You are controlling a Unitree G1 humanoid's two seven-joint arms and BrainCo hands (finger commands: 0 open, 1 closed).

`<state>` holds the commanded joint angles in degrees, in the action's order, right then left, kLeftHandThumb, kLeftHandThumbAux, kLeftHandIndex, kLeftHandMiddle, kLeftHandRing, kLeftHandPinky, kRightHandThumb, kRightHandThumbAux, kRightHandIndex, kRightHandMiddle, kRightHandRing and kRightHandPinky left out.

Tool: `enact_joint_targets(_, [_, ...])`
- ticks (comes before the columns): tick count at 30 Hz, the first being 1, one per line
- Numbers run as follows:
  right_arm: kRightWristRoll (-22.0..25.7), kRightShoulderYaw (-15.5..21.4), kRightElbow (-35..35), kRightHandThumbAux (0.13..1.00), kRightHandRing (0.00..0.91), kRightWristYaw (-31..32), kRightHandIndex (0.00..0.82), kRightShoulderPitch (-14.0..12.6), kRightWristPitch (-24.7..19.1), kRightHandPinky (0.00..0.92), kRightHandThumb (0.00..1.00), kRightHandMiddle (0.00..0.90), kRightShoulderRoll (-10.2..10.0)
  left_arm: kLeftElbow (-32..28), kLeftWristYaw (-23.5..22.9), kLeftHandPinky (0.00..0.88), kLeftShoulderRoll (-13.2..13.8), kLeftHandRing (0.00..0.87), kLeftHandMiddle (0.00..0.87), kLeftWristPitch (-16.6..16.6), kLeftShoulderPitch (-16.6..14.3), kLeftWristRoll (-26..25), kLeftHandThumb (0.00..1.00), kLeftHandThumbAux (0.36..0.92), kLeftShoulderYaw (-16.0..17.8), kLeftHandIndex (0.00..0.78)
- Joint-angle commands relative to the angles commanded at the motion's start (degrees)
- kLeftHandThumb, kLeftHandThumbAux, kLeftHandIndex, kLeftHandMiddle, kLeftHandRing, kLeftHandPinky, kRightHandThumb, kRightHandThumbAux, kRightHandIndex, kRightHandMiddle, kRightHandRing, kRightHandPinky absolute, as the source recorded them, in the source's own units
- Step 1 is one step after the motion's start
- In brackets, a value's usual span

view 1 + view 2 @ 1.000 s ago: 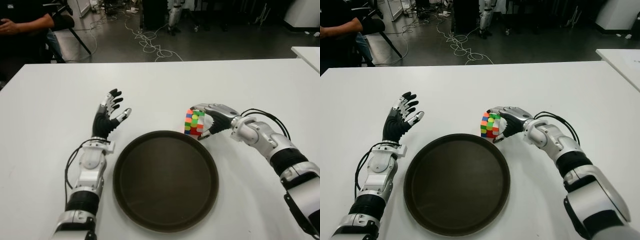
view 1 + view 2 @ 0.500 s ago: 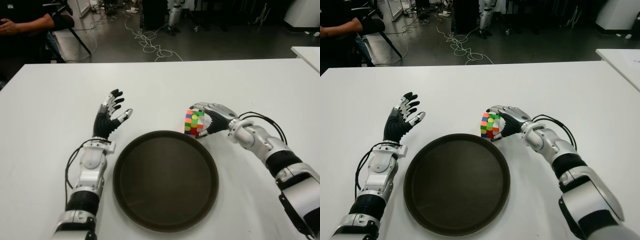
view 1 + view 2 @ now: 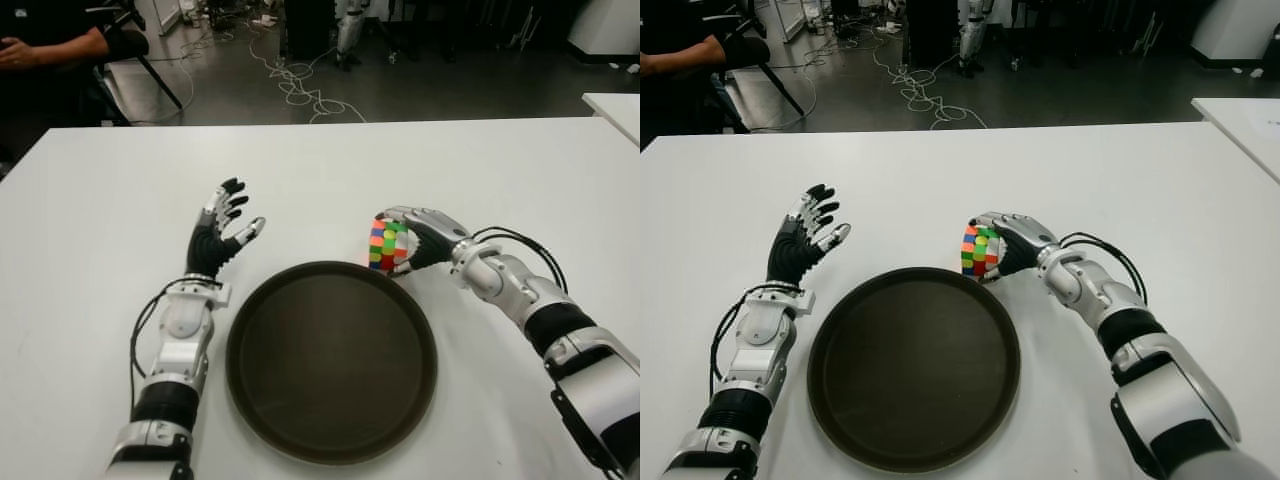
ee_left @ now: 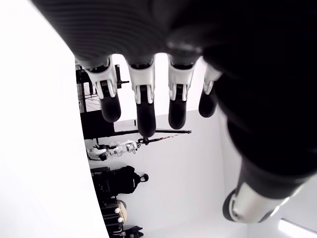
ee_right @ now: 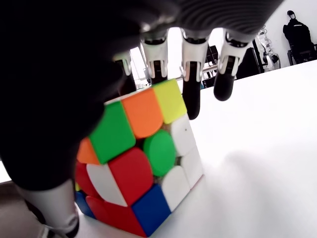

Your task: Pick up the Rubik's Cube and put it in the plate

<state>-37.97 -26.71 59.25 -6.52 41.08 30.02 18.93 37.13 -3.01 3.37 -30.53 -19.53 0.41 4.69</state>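
Observation:
The Rubik's Cube [image 3: 384, 244] has mixed coloured faces and sits tilted just beyond the far right rim of the round dark plate [image 3: 330, 370]. My right hand [image 3: 408, 240] is shut on it from the right side. In the right wrist view the fingers [image 5: 190, 94] curl over the top of the cube [image 5: 143, 163] and the thumb presses its lower side. My left hand [image 3: 222, 225] is raised to the left of the plate with its fingers [image 4: 143, 106] spread and nothing in it.
The white table [image 3: 120, 200] stretches wide around the plate. A seated person [image 3: 50, 45] is beyond the far left corner. Cables [image 3: 300, 85] lie on the floor behind. Another white table's corner [image 3: 615, 105] shows at the far right.
My right forearm has drawn in a little toward the plate with the cube in the hand; the cube has barely shifted. The left hand has stayed in place.

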Motion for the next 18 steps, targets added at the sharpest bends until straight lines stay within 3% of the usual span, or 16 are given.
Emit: enact_joint_targets(18, [-0.37, -0.31, 1.26, 0.754, 0.236, -2.86, 0.205, 0.18, 0.42, 0.238, 0.000, 0.228, -0.87, 0.18, -0.03, 0.129, 0.22, 0.147, 0.160, 0.17, -0.21, 0.40, 0.023, 0.734, -0.23, 0.091])
